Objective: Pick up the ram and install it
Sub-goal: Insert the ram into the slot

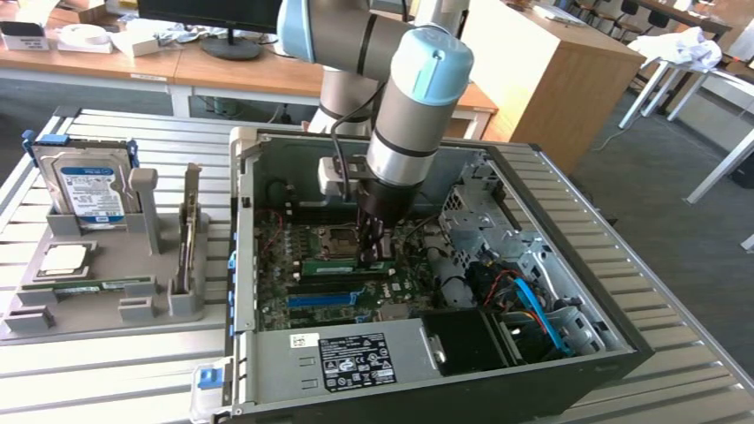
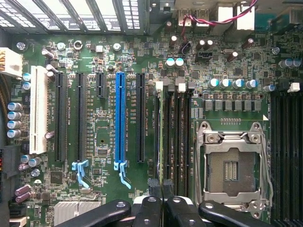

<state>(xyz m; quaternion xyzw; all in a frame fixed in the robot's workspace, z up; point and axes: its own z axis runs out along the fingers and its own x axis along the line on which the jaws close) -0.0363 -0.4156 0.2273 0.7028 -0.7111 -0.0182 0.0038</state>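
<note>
Tool (image 1: pixel 377 253) hangs at the end of the arm (image 1: pixel 407 106), deep inside the open computer case (image 1: pixel 601 283) that stands on the slatted metal counter (image 1: pixel 683 389); its jaws are drawn narrow on the ram (image 1: pixel 335 264), which shows as a green strip stretched across the motherboard (image 1: pixel 353 305), just beside the processor socket (image 1: pixel 334 238) and above the blue slot (image 1: pixel 320 299); whether the ram is already seated or only resting over its slot cannot be told from here. At the exterior view's left, well apart from the case, a grey holder (image 1: pixel 83 314) carries a hard drive (image 1: pixel 92 190) standing upright, a square silver chip (image 1: pixel 65 258) lying flat, a green stick (image 1: pixel 101 284) lying in a groove and a thin board (image 1: pixel 189 234) standing on edge.

From the wrist, the tool (image 2: pixel 161 187) looks straight down on the motherboard (image 2: pixel 102 123); its two black fingers (image 2: pixel 152 189) are nearly together, pinching the ram (image 2: pixel 161 137), seen edge-on as a thin pale line; the ram runs along the memory slots (image 2: pixel 182 137), between the long black card slots and the processor socket (image 2: pixel 232 165), whose metal frame lies closed around bare contacts; the blue slot (image 2: pixel 120 118) and a white slot (image 2: pixel 38 116) lie parallel to the ram, farther off.
</note>
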